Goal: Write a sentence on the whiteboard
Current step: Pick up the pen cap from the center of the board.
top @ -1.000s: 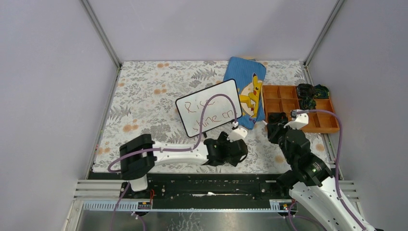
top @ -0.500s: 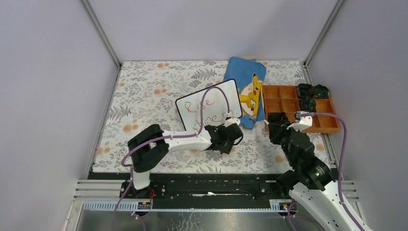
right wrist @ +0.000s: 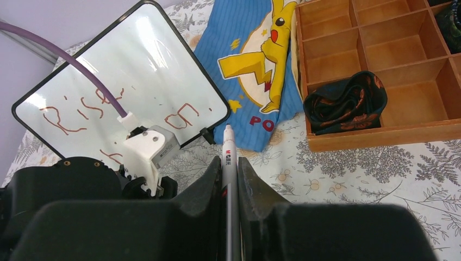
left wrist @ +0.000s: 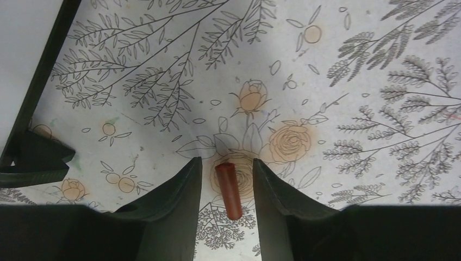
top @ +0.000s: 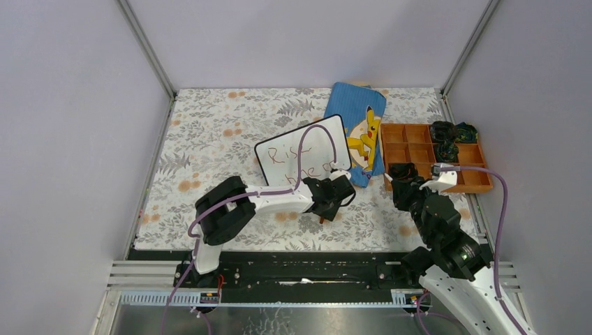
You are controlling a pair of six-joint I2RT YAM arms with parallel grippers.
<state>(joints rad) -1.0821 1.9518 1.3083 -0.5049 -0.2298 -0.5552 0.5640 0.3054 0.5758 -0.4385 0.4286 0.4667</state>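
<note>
Both jaws near the whiteboard: left apart around a cap, right clamping a marker

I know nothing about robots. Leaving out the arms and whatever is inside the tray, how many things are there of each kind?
whiteboard: 1
blue pouch: 1
wooden tray: 1
marker: 1
red cap: 1
Total: 5

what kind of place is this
Probably a robot lab test cell: a left arm and right arm bolted to a rail, plain grey walls around a floral-covered table, a whiteboard as prop.
</note>
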